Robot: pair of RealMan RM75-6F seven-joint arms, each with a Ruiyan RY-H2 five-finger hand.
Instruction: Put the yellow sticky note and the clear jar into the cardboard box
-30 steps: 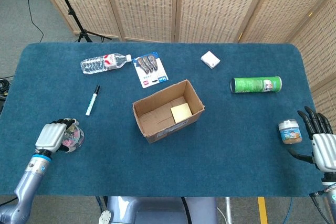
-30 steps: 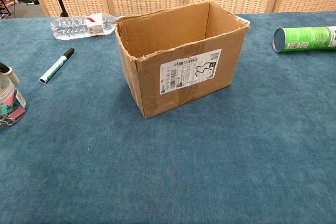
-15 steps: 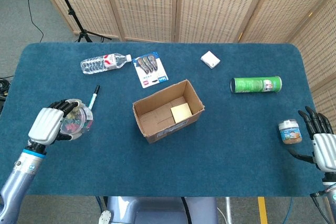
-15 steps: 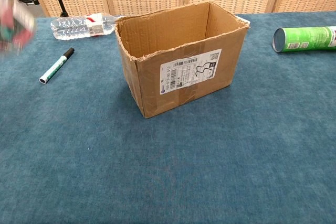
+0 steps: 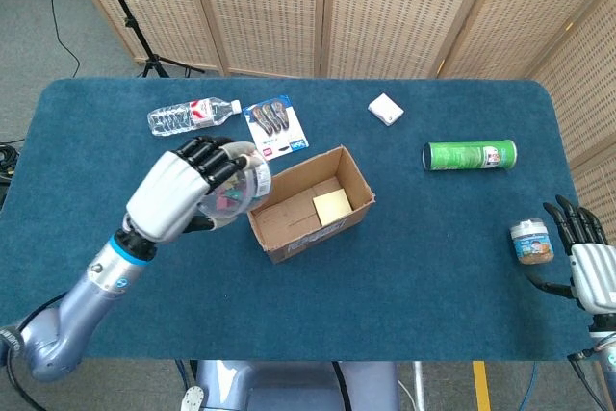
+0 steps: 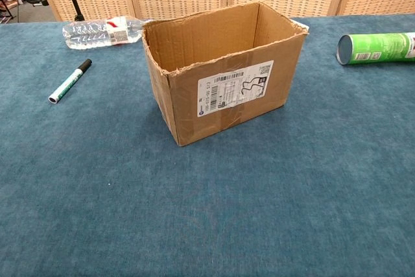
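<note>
In the head view my left hand [image 5: 180, 192] is raised above the table and grips the clear jar [image 5: 239, 190], which holds small coloured clips. The jar hangs just left of the open cardboard box [image 5: 308, 202], close to its left rim. The yellow sticky note [image 5: 332, 205] lies flat inside the box on its floor. My right hand [image 5: 584, 262] rests open at the table's right edge and holds nothing. The chest view shows the cardboard box [image 6: 224, 79] from the side, with neither hand nor jar in it.
A water bottle [image 5: 192, 115], a card of tools [image 5: 275, 126] and a white pad [image 5: 385, 109] lie at the back. A green can [image 5: 470, 155] lies on the right, a small jar [image 5: 531, 241] beside my right hand. A marker [image 6: 70, 80] lies left of the box.
My left hand lifted the clear jar off the table's left front and carried it up and to the right, to the box's left rim. The right hand stayed put.
</note>
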